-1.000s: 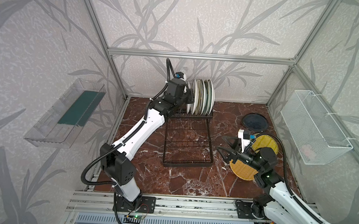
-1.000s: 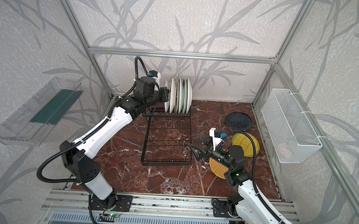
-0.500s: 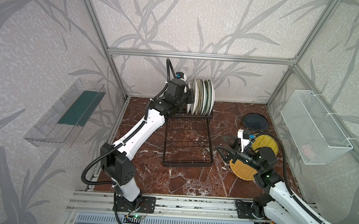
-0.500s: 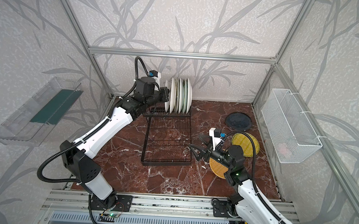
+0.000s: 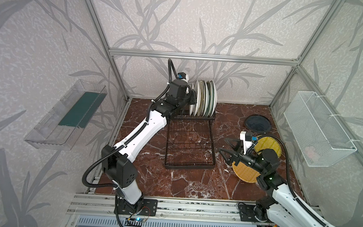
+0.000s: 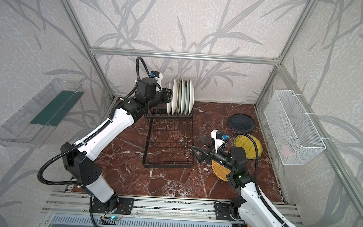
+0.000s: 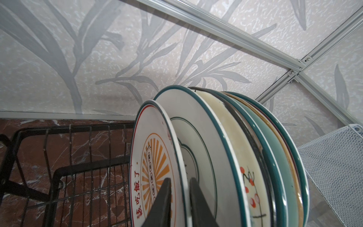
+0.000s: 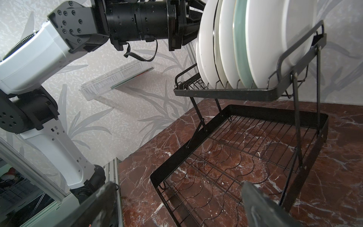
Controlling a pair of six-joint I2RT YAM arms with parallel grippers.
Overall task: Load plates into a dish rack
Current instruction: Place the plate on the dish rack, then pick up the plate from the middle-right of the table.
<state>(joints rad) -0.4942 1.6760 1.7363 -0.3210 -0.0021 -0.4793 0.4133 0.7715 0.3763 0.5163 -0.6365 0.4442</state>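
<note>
Left end effector (image 7: pixel 179 179) is raised to the upper basket of the black wire dish rack (image 5: pixel 188 166). Its jaws are seen narrowly parted on either side of the rim of the white plate with the orange sunburst (image 7: pixel 153 167); whether the rim is pinched or merely straddled cannot be told. The right end effector (image 5: pixel 223 144) is held wide open and empty above the red marble worktop (image 5: pixel 182 183), just beside the rack's lower tray on the right arm's side. The rack is set at the middle of the worktop. A white mesh basket (image 5: pixel 317 128) is hung on the wall at the right arm's side, and a clear plastic bin (image 5: pixel 66 115) on the opposite wall. A row of plates (image 5: pixel 203 98) is stood on edge, close together, in the upper basket, with the sunburst plate at the end nearest the left arm. A dark plate (image 5: pixel 257 124) is laid flat on the worktop near the back, apart from the rack. One yellow woven disc (image 5: pixel 269 145) is laid beside the right wrist, and a second yellow woven disc (image 5: pixel 243 174) is partly covered by the right arm.
</note>
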